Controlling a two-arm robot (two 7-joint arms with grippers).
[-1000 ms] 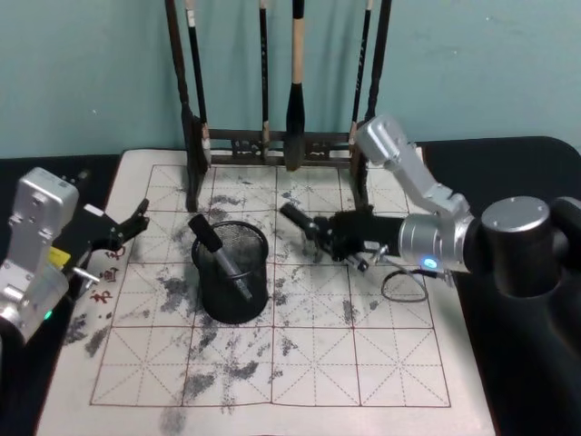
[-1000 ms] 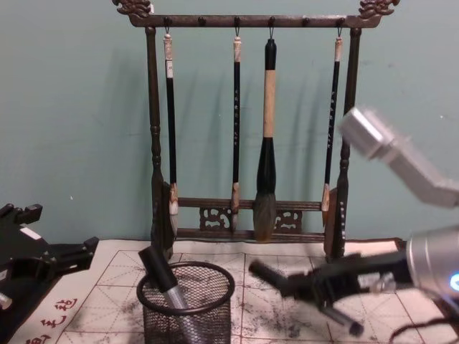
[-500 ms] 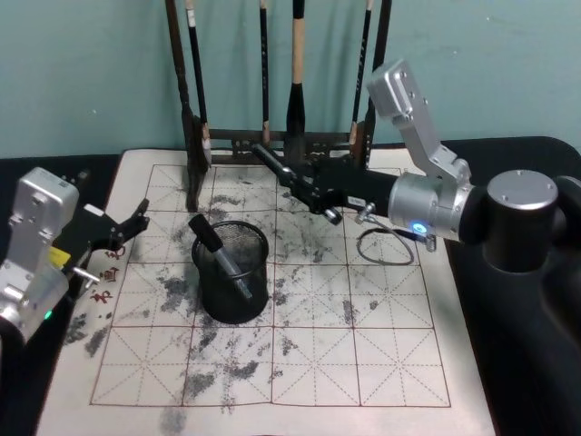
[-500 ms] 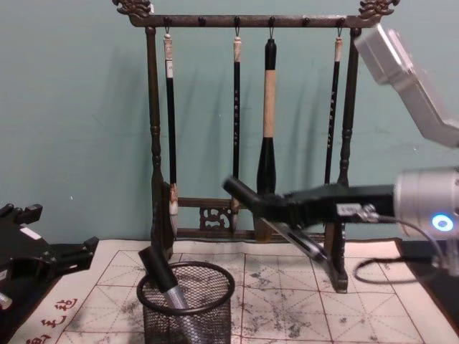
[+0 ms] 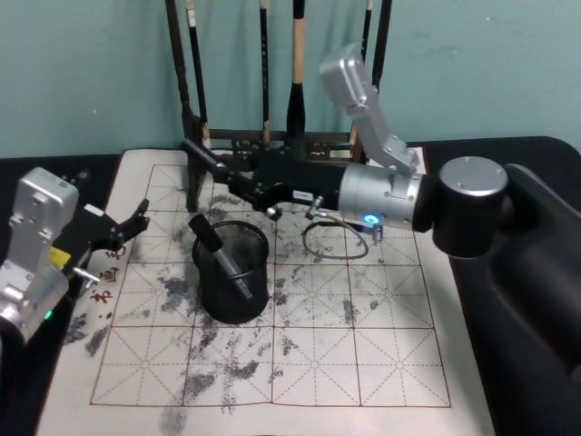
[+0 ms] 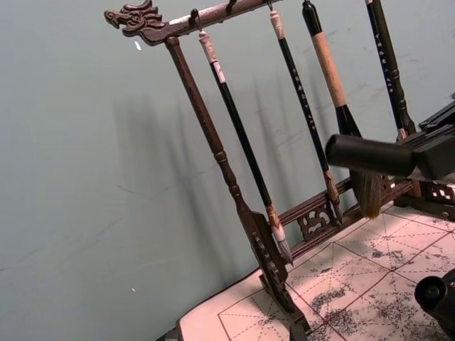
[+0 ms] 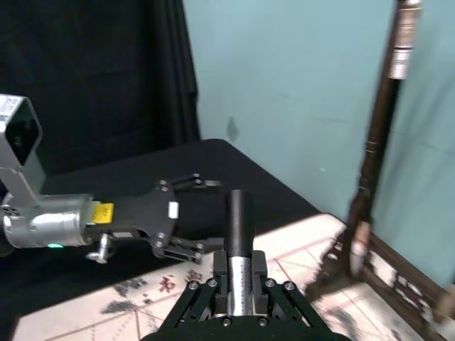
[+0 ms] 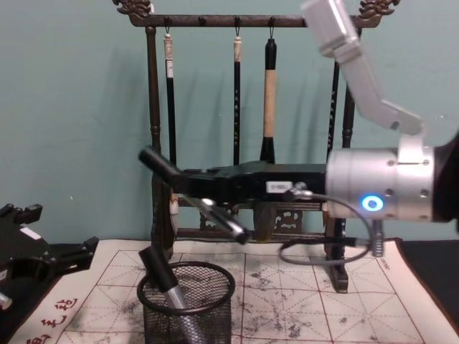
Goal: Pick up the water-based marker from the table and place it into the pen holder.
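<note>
A: Right gripper (image 5: 238, 181)?
B: Clamped on dark-capped, silver-barrelled water-based marker (image 8: 192, 196), held tilted in the air above the small round black wire-mesh pen holder (image 5: 231, 271), cap end up and toward robot's left.
A: Holder contents?
B: One similar black-and-silver marker (image 5: 221, 255) already leaning inside. Holder standing on whitish red-gridded, ink-stained table mat (image 5: 363, 354), in front of tall dark wooden brush rack (image 8: 153, 129).
A: Left gripper (image 5: 126, 227)?
B: Fingers spread, holding nothing, parked at mat's left edge, well apart from holder.
</note>
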